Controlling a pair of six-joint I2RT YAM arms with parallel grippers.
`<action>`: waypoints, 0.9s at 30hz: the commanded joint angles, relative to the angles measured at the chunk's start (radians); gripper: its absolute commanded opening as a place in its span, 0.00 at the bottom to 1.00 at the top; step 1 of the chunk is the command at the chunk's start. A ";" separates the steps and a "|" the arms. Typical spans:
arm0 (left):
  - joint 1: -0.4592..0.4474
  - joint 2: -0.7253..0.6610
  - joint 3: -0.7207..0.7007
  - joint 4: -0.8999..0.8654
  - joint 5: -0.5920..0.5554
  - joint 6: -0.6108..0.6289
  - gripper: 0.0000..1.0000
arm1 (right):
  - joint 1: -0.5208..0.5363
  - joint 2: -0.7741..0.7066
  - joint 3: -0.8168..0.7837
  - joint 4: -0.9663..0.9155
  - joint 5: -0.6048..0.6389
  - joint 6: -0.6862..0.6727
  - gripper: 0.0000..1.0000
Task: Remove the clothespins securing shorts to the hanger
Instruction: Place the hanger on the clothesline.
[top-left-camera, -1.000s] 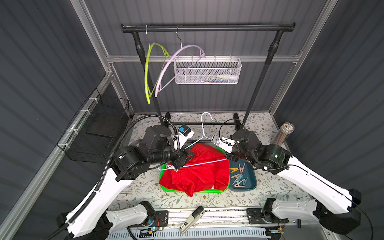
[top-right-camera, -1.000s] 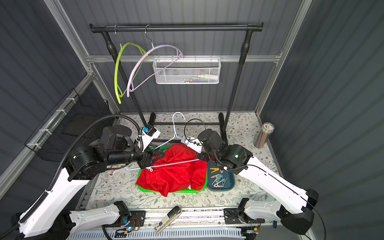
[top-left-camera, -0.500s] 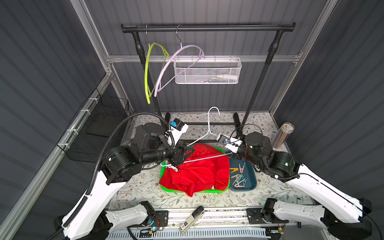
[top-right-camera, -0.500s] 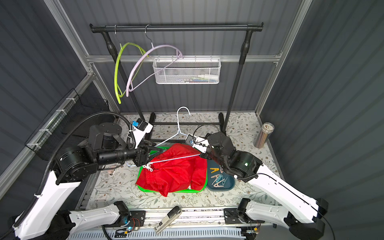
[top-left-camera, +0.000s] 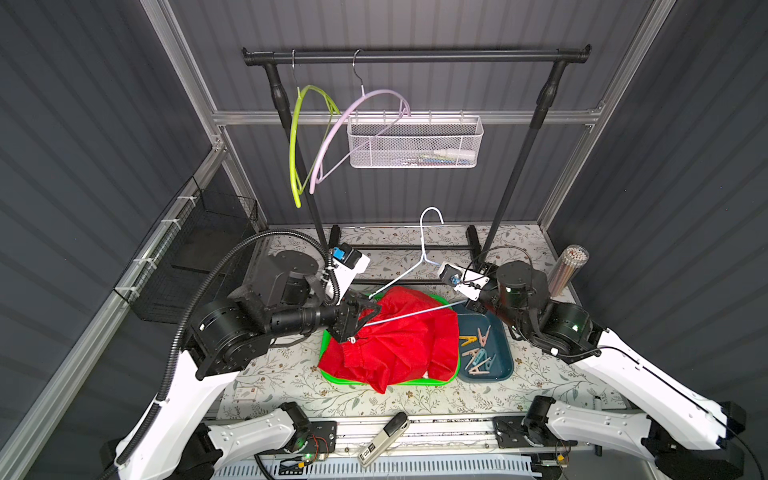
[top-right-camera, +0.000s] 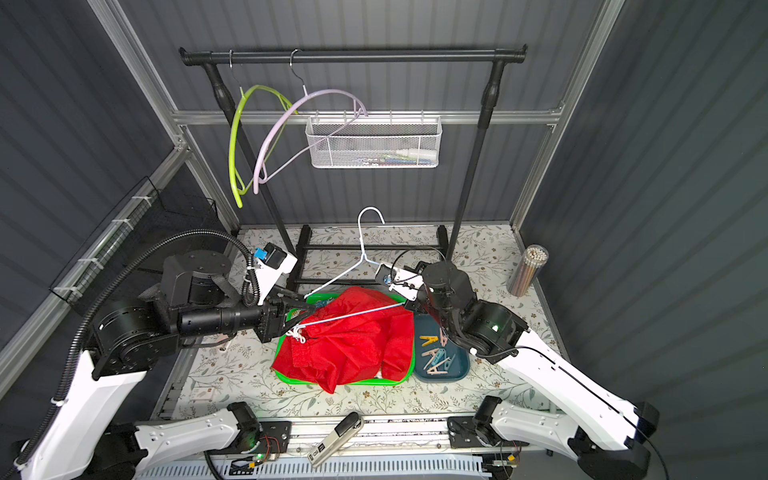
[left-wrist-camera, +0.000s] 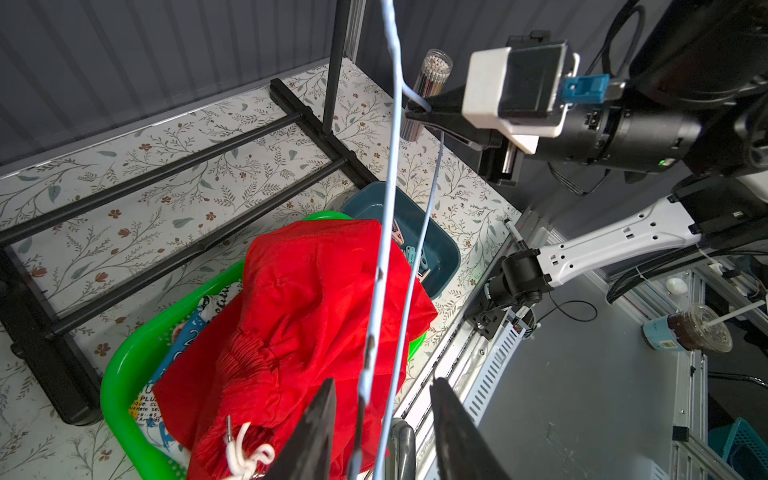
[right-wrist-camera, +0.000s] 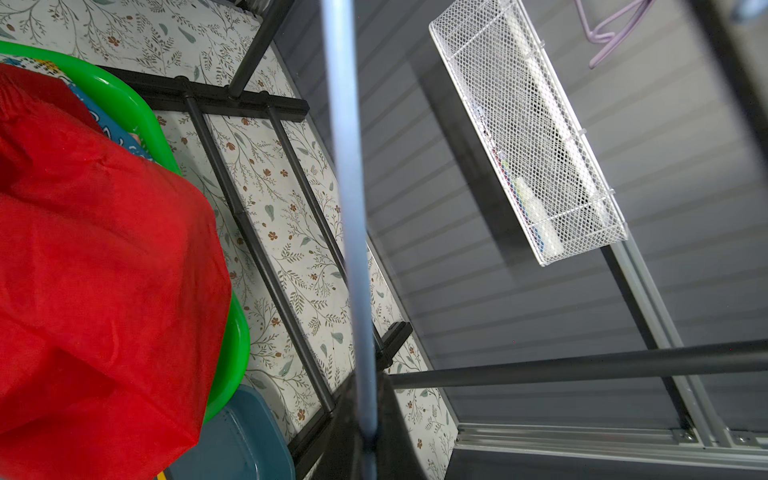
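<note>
Two claws meet a thin pale-blue wire hanger (top-left-camera: 415, 314) at its corners.
Its bar runs side to side, hook toward the back. The right gripper (left-wrist-camera: 415, 111) pinches one corner; the left gripper (left-wrist-camera: 382, 415) stands spread around the other. Crumpled red drawstring shorts (top-left-camera: 399, 349) fill a green plastic basket (left-wrist-camera: 114, 365); pastel plastic clothespins (top-left-camera: 478, 353) lie in a teal tray (top-left-camera: 500, 368).

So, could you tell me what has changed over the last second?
The white wire hanger rose toward the rack, the right arm with it; the right gripper stays shut on its corner, the left gripper open around its wires. The red shorts and clothespins stayed put.
</note>
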 joint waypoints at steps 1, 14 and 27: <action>-0.006 -0.029 0.013 -0.040 0.031 -0.020 0.38 | -0.014 -0.019 -0.005 0.080 0.010 0.055 0.00; -0.006 -0.045 -0.011 0.008 0.015 -0.025 0.32 | -0.013 -0.042 -0.016 0.113 -0.072 0.071 0.00; -0.006 -0.015 0.037 -0.010 0.021 -0.001 0.46 | 0.012 -0.058 -0.052 0.121 -0.048 -0.005 0.00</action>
